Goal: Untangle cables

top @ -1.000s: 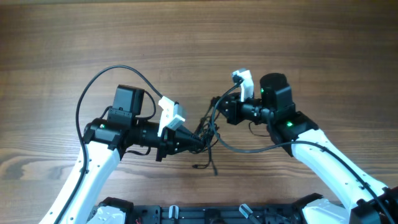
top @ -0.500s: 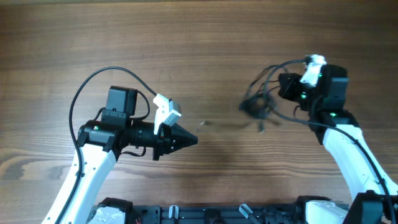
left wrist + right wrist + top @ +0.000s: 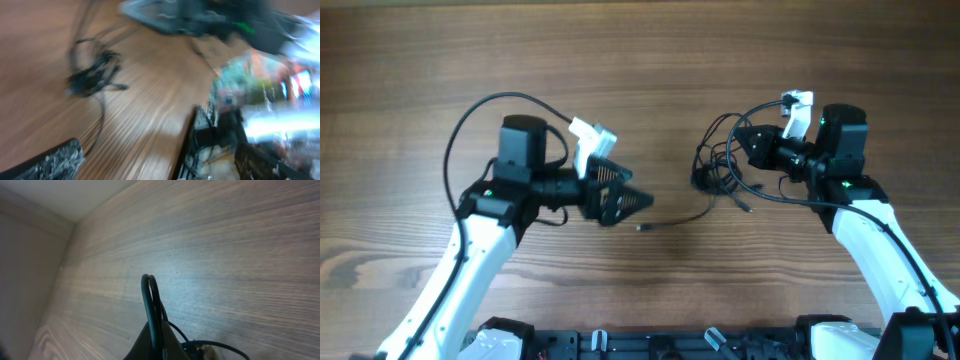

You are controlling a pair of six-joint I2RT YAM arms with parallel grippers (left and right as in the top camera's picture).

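Bare wooden table (image 3: 640, 60). My right gripper (image 3: 742, 142) pinches the cables (image 3: 713, 172) right of centre. My left gripper (image 3: 636, 200) is spread and empty. I'd grab the trailing strand (image 3: 680, 219) and draw it away gently.

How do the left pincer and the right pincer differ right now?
The left pincer is open and empty; the right pincer is shut on a loop of the cables. The left pincer sits apart from the cables, while they bunch right at the right pincer's tip. Both point inward, toward each other.
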